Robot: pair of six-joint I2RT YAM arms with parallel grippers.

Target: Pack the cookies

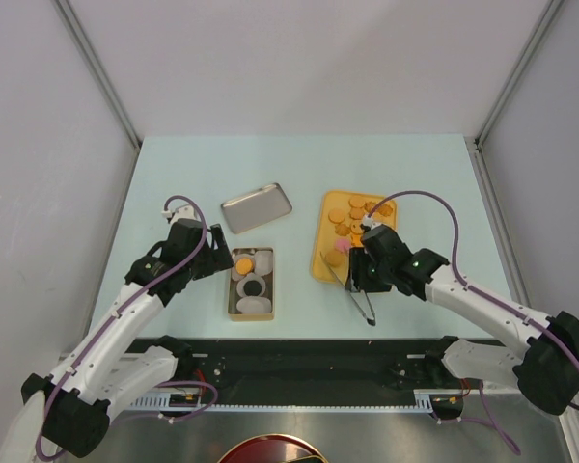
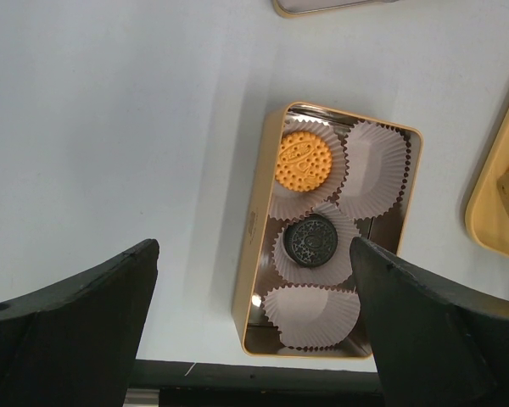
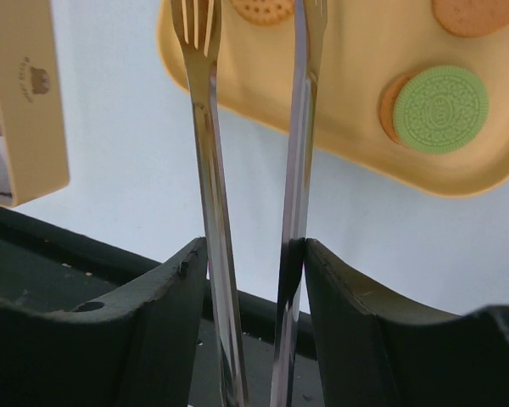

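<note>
Several orange-brown cookies and a pink one lie on the orange tray. A green cookie shows on it in the right wrist view. The gold tin holds white paper cups, one with an orange cookie and one with a black cookie. My left gripper is open and empty, just left of the tin. My right gripper is part open around metal tongs, whose tips hang over the tray's near edge, open with nothing between them.
The tin's silver lid lies upside down behind the tin, left of the tray. The black base rail runs along the table's near edge. Grey walls stand on both sides of the table.
</note>
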